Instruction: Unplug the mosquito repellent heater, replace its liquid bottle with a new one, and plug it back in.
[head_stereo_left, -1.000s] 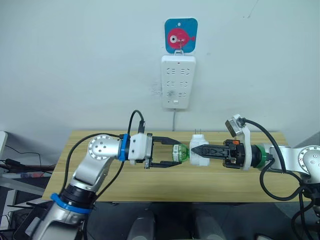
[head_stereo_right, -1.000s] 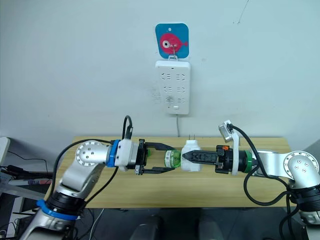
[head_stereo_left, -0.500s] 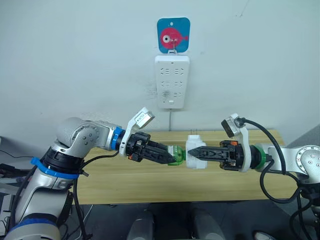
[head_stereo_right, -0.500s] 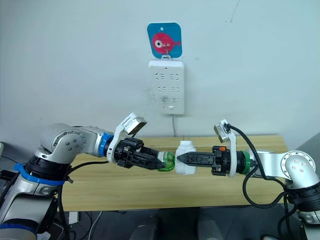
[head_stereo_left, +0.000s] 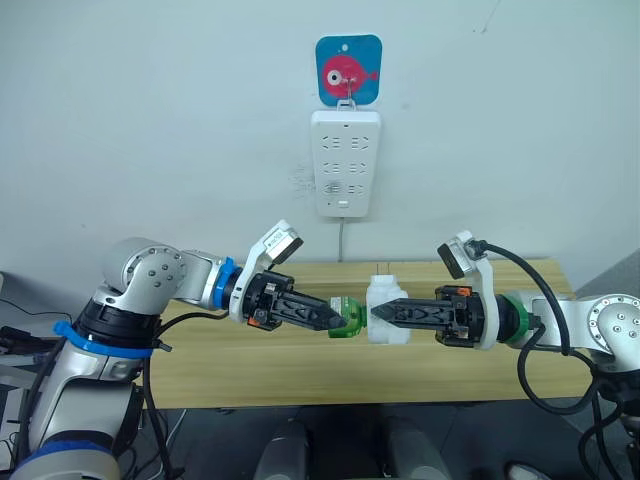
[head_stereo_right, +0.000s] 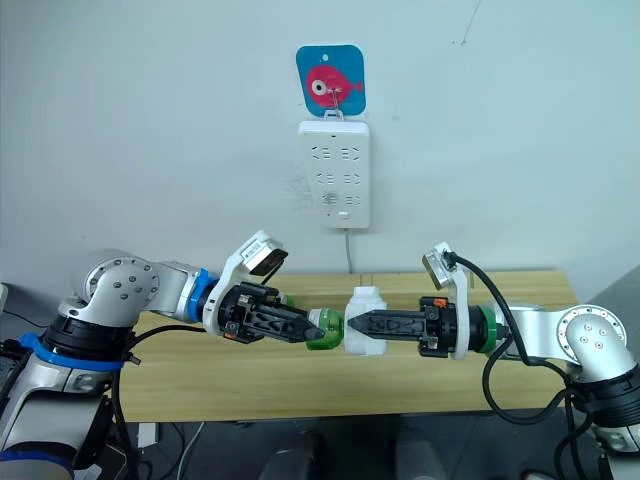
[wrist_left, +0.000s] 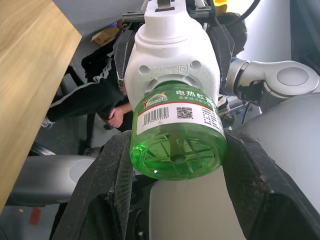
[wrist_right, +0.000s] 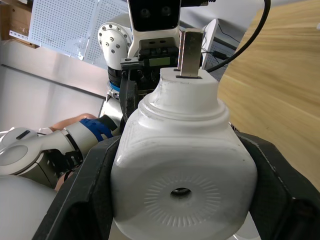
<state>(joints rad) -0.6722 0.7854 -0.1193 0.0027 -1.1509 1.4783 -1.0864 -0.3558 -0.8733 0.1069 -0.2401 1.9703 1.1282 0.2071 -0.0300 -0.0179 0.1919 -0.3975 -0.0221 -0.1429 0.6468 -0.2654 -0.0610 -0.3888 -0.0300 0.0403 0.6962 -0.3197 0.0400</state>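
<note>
Left eye view: both arms meet at picture centre above the wooden surface (head_stereo_left: 300, 365). The right hand (head_stereo_left: 385, 313) reaches in from 3 o'clock, its two black fingers pinching the white mosquito repellent heater (head_stereo_left: 384, 318) by its sides; the heater is held in the air, off the wall, prongs pointing up. The left hand (head_stereo_left: 338, 322) reaches in from 9 o'clock and pinches the green liquid bottle (head_stereo_left: 347, 318), whose neck end meets the heater's side at about the heater's 9 o'clock. Left wrist view: the bottle (wrist_left: 176, 139), translucent green with a barcode label, sits between the two black fingers (wrist_left: 107, 192) with its neck entering the heater body (wrist_left: 172, 62); whether it is fully seated cannot be told. Right wrist view: the heater's round domed face (wrist_right: 182, 172) lies between the fingers (wrist_right: 82, 200), one metal prong (wrist_right: 190, 54) standing up from the far end. At 12 o'clock from the heater, the white power strip (head_stereo_left: 345, 162) hangs on the wall below a blue fish hook plate (head_stereo_left: 348, 70), its cable dropping behind the surface.
</note>
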